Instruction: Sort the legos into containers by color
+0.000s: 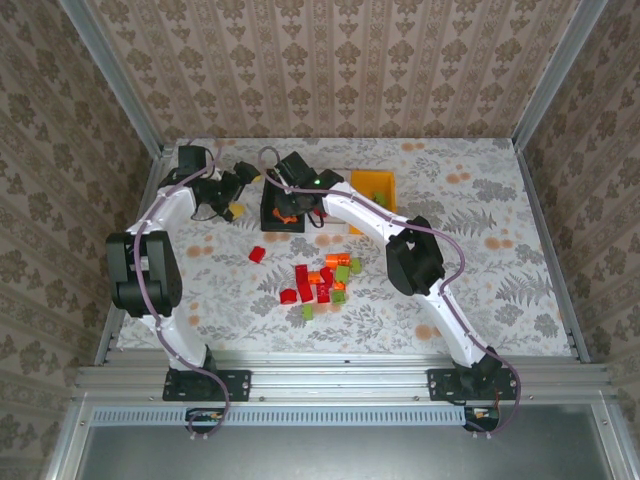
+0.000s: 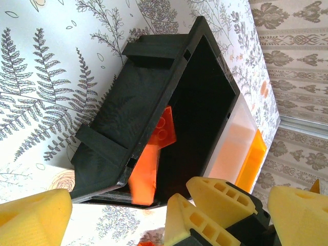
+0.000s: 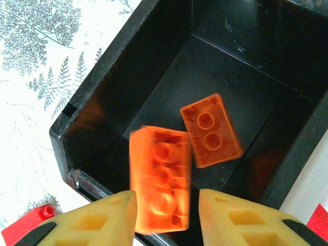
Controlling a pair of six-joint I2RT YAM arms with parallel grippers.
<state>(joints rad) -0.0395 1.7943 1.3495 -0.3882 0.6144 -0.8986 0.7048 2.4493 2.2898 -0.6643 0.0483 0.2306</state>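
Appearing blurred over the black bin, 1 orange brick is sitting between the fingers of the right gripper, which are standing apart with a gap beside it; a 2nd orange brick is lying flat on the bin floor. The left gripper is hovering beside that bin, fingers spread wide and empty. The white bin and orange-yellow bin are standing alongside, and loose legos are lying clustered on the table.
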